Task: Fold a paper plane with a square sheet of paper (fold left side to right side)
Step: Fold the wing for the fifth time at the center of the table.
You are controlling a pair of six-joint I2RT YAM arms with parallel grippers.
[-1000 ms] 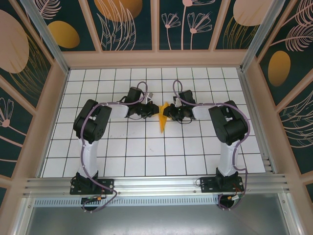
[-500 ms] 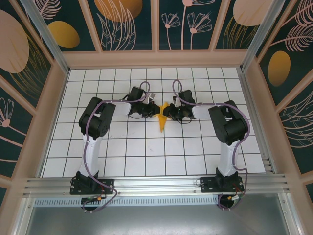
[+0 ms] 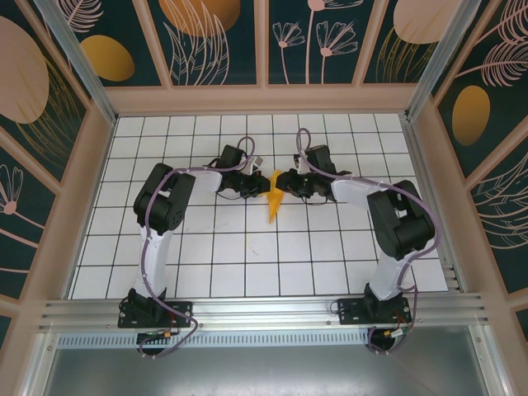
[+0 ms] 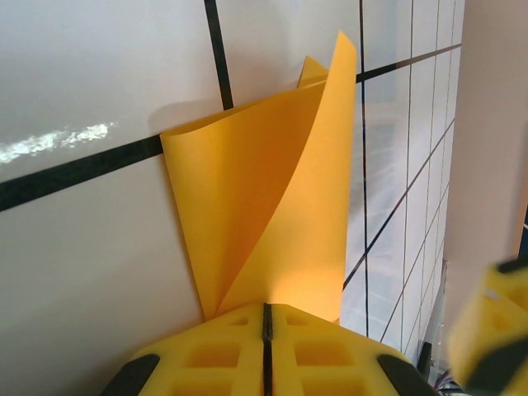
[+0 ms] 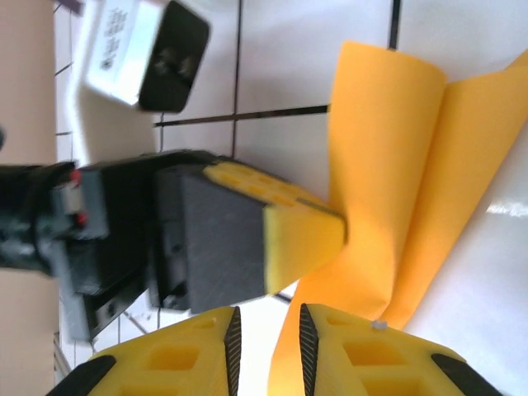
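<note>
Orange-yellow; lies as a paper plane (image 3: 273, 200) in the middle of the table (image 3: 247, 256), tip toward the near edge. Pinches its far part in the closed left tool (image 4: 266, 309); holds the right tool (image 5: 268, 323) slightly parted at its right side.

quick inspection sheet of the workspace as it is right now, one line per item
surface: white table with black grid lines
job's things: orange-yellow paper, folded to a narrow pointed shape, flaps curling up off the table, between the two arms
clutter: nothing seen
grippers: left gripper shut on the paper's edge; right gripper close beside the paper, jaws a narrow gap apart
cables: purple cables run along both arms, away from the paper
surroundings: walls with leaf and flower patterns; metal rail at the near edge
</note>
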